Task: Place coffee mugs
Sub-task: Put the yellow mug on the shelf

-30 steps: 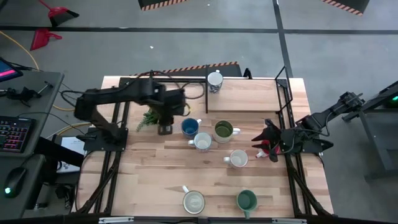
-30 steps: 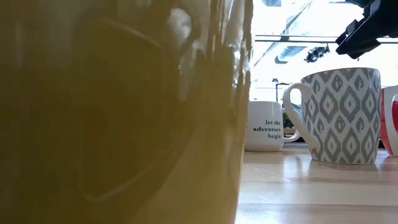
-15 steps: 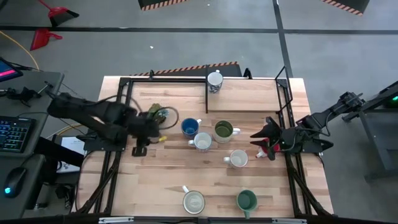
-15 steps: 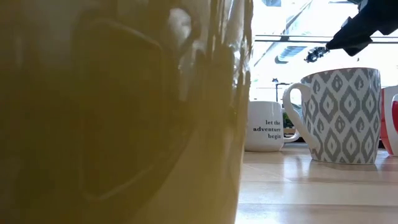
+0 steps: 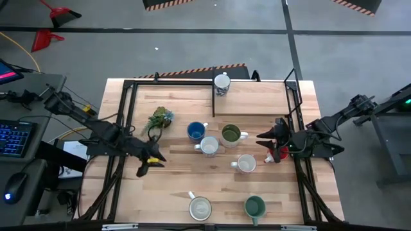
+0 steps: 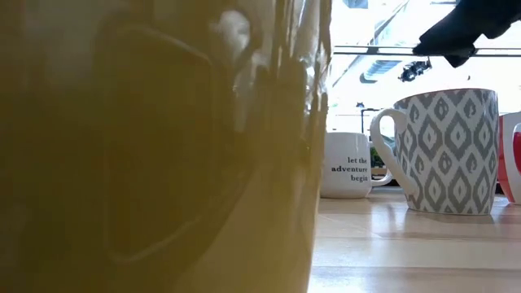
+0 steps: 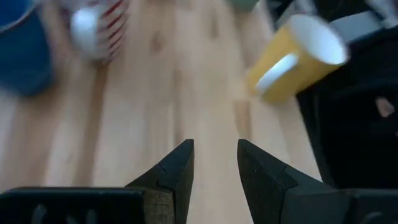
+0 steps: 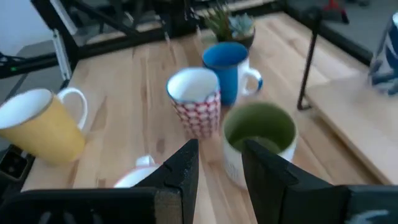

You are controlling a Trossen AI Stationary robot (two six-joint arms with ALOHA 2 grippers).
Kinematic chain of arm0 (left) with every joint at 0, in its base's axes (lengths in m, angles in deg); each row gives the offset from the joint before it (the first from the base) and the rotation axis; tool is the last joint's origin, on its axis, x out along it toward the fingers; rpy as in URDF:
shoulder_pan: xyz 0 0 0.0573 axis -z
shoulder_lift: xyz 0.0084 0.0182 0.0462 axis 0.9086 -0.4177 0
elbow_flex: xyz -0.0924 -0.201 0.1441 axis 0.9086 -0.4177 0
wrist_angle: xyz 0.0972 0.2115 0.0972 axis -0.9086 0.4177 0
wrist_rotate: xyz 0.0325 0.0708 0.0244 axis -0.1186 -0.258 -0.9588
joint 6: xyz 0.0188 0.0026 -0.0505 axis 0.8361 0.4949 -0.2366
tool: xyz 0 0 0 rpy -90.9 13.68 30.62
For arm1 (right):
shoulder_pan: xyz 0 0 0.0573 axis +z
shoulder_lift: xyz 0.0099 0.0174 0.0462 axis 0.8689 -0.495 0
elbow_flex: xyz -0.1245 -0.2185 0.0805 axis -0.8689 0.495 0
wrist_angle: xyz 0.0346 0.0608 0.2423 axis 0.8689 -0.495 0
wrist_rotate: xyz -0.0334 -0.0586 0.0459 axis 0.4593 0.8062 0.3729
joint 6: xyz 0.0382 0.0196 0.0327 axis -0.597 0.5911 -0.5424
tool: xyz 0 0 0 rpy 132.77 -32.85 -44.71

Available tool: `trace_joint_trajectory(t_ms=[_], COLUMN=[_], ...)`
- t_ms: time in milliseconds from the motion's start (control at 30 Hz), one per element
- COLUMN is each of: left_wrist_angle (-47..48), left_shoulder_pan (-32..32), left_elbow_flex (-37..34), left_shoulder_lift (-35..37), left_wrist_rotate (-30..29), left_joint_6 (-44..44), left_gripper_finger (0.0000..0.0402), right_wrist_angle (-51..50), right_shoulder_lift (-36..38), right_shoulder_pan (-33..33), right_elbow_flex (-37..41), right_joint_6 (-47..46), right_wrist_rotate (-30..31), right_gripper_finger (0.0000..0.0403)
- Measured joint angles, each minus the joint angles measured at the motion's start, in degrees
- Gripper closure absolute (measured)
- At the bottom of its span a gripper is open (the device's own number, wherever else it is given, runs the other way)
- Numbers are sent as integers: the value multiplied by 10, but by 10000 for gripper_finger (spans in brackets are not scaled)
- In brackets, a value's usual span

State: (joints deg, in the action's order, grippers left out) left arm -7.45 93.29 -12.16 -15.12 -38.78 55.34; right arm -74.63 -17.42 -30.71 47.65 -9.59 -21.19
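Note:
Several coffee mugs stand upright on the wooden table: a blue mug (image 5: 196, 131), a red-patterned white mug (image 5: 209, 145), an olive green mug (image 5: 230, 134), a white mug (image 5: 246, 163), a cream-yellow mug (image 5: 200, 207) and a teal mug (image 5: 254, 206). A grey-patterned mug (image 5: 221, 83) stands on the raised board (image 5: 257, 99) at the far edge. A red mug (image 5: 280, 154) shows partly under my right arm. My left gripper (image 5: 151, 162) (image 7: 216, 149) hangs open over bare wood at the left. My right gripper (image 5: 264, 142) (image 8: 219, 152) is open at the right, beside the olive mug (image 8: 258, 134), with nothing between its fingers.
A leafy plant sprig (image 5: 159, 119) lies left of the blue mug. Black frame rails (image 5: 125, 128) run along the table's left and right sides. The yellow mug (image 6: 155, 146) fills most of the low view. Bare wood lies at the table's near left.
My left gripper has drawn back from beside the blue mug and the sprig toward the table's left and near edges, sinking and tipping from pointing down to a shallower slant. It carries nothing. My right gripper has turned a little in place. No mug has moved.

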Motion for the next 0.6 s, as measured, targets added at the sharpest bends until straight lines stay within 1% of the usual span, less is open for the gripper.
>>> trace_joint_trajectory(t_ms=[67,133,300,433,600], left_wrist_angle=[-79,-153,-280,-304,-328], left_shoulder_pan=[13,23,45,55,59], left_elbow_flex=[-39,-69,-118,-129,-131], left_shoulder_lift=[-1,-9,-28,-50,-88], left_wrist_rotate=[-5,-6,-11,-24,-31], left_joint_6=[18,19,11,-6,-22], left_gripper_finger=[289,289,289,289,289], right_wrist_angle=[42,87,202,205,188], right_shoulder_lift=[-14,-31,-90,-150,-247], right_shoulder_pan=[0,0,0,-4,-20], right_elbow_flex=[0,0,0,-34,-129], right_joint_6=[34,68,129,130,190], right_wrist_rotate=[0,-4,-18,-23,-68], right_gripper_finger=[299,299,299,299,299])
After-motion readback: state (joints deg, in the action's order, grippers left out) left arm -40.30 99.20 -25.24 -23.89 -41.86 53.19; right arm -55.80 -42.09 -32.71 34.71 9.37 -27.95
